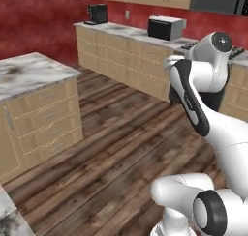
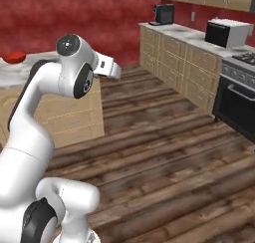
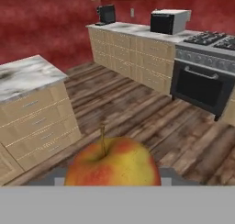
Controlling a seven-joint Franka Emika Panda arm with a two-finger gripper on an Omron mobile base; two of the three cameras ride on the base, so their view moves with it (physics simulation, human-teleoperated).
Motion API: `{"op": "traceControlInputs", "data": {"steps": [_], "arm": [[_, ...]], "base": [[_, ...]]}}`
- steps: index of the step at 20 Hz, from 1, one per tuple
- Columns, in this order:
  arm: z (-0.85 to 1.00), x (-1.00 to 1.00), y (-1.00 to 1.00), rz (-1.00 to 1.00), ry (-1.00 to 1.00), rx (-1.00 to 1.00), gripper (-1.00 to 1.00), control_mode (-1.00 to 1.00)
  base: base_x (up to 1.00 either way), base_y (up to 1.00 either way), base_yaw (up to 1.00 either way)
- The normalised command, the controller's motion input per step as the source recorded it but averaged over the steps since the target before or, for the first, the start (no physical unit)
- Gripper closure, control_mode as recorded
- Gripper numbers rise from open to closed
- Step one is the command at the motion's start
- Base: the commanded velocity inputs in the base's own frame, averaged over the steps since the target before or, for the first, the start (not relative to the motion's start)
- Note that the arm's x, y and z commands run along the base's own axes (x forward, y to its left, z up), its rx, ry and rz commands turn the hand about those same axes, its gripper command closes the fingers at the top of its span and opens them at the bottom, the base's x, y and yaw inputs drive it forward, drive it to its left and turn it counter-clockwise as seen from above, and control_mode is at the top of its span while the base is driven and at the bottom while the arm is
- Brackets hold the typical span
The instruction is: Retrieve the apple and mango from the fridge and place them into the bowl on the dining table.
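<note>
A red-and-yellow apple (image 3: 112, 165) with a thin stem sits right at the bottom of the hand view, and my gripper (image 3: 112, 181) is shut on it, its fingertips mostly hidden behind the fruit. The arm is raised high over the wooden floor, with the white hand (image 2: 108, 67) pointing across the room. The dining table (image 1: 29, 73) with its veined marble top (image 3: 23, 78) stands to the left. The red bowl (image 2: 14, 57) rests on the marble top (image 2: 20, 73), beside my arm. The mango and the fridge are out of view.
A tan cabinet run along the red wall carries a coffee machine (image 1: 98, 13) and a microwave (image 1: 164, 27). A black oven with a stove top (image 3: 202, 83) stands at the right. Open wooden floor (image 2: 164, 147) lies between the island and the counter.
</note>
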Motion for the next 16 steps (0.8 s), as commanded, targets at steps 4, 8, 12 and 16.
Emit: {"op": "traceControlInputs", "data": {"steps": [4,8,12,16], "arm": [[0.0,0.0,0.0,0.0,0.0,0.0,1.0,1.0],[0.0,0.0,0.0,0.0,0.0,0.0,1.0,1.0],[0.0,0.0,0.0,0.0,0.0,0.0,1.0,1.0],[0.0,0.0,0.0,0.0,0.0,0.0,1.0,1.0]], "base": [[0.95,0.34,0.25],[0.85,0.3,0.26],[0.77,0.1,0.26],[0.68,-0.03,0.24]]}}
